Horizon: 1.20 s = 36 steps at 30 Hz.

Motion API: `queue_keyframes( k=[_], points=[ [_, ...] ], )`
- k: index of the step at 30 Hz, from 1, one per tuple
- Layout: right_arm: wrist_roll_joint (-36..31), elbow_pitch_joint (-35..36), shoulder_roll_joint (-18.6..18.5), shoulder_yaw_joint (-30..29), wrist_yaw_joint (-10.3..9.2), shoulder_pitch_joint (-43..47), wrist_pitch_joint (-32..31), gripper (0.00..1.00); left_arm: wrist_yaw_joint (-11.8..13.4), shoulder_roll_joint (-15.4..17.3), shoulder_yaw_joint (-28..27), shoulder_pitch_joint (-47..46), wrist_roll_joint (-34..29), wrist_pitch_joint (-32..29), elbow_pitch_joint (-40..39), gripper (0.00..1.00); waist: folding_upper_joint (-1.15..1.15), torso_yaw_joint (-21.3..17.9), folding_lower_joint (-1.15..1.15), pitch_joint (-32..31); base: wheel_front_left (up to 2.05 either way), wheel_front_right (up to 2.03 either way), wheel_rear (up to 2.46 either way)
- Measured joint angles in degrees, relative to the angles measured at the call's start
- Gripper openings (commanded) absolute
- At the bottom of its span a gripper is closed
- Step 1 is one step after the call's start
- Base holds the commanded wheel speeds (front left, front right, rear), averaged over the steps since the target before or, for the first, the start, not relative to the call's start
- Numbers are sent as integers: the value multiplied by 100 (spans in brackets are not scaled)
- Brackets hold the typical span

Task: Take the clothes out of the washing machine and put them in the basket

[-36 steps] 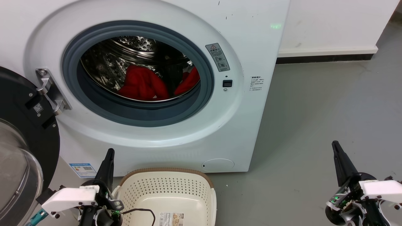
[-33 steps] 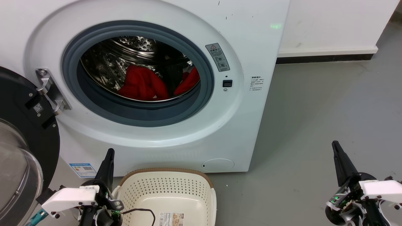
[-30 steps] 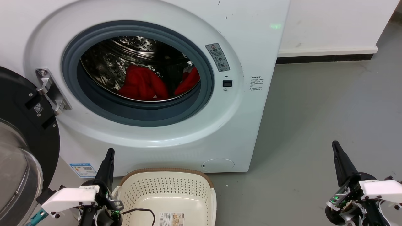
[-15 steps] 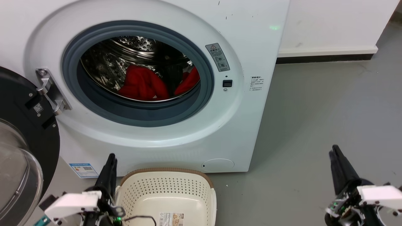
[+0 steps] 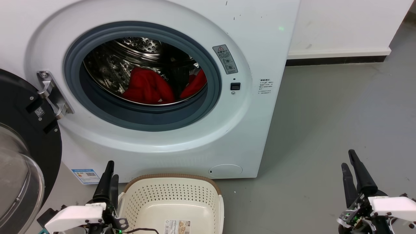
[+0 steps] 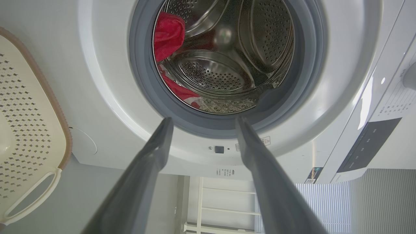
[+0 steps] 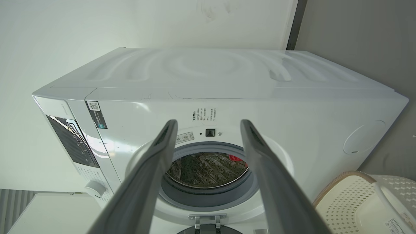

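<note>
The left gripper hangs low at the left edge of the basket. Its two fingers are spread with nothing between them, and its wrist view shows them aimed at the porthole. I read that as readiness for a reach inside. The right gripper is likewise parted and empty, over bare floor well to the right of the washing machine.

The cream basket stands on the floor just before the machine's lower front edge, under the opening. That is probably so a garment pulled out needs only a short drop. It holds no laundry; only a printed label shows on its bottom.

The glass door is swung fully aside to the left, leaving the grey gasket unobstructed. The red clothes lie heaped at the bottom of the steel drum, just behind its front lip, with a dark gap dividing the heap into two mounds. Nothing has been removed yet, so the task looks to be at its start.
</note>
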State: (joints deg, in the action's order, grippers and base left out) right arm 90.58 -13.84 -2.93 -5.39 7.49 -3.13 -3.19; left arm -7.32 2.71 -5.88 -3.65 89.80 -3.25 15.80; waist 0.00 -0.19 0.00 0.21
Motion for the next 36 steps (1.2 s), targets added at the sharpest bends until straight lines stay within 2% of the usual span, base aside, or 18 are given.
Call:
queue_keyframes(
  k=[4, 9, 17, 20, 24, 30, 33, 36],
  points=[
    [-189, 62, 2, -36, 1, 75, 103, 100, 0, 0, -73, 5, -204, 108, -69, 100, 0, -5, 0, 1, 0, 0, 0],
    [-839, 74, 7, -119, 0, 105, 223, 100, 0, 2, -383, 15, -660, 238, -263, 100, 0, -10, 0, 3, 0, 0, 0],
    [-2366, 369, 7, -282, 0, 100, 405, 100, 1, 0, -579, 16, -1479, 414, -582, 100, 0, -24, 0, 12, 0, 0, 0],
    [-2938, 564, 5, -326, 0, 88, 471, 100, 94, 0, -641, 16, -1819, 488, -788, 100, 0, -32, 0, 21, 0, 0, 0],
    [-3642, 843, 5, -244, 1, 88, 556, 100, 208, 1, -580, 19, -2341, 568, -1118, 100, 0, -40, 0, 33, 0, 0, 0],
    [-4498, 1092, 7, -83, 0, 106, 679, 100, 539, 1, -320, 126, -3047, 689, -1444, 100, 0, -52, 0, 43, 0, 0, 0],
    [-5059, 1221, 7, 14, 0, 109, 750, 100, 582, 1, -127, 165, -3356, 756, -1602, 100, 0, -60, 0, 43, 0, 0, 0],
    [-5394, 1299, 7, 35, 0, 125, 808, 100, 495, 2, -16, 239, -3527, 809, -1637, 100, 0, -64, 0, 42, 0, 0, 0]
  ],
)
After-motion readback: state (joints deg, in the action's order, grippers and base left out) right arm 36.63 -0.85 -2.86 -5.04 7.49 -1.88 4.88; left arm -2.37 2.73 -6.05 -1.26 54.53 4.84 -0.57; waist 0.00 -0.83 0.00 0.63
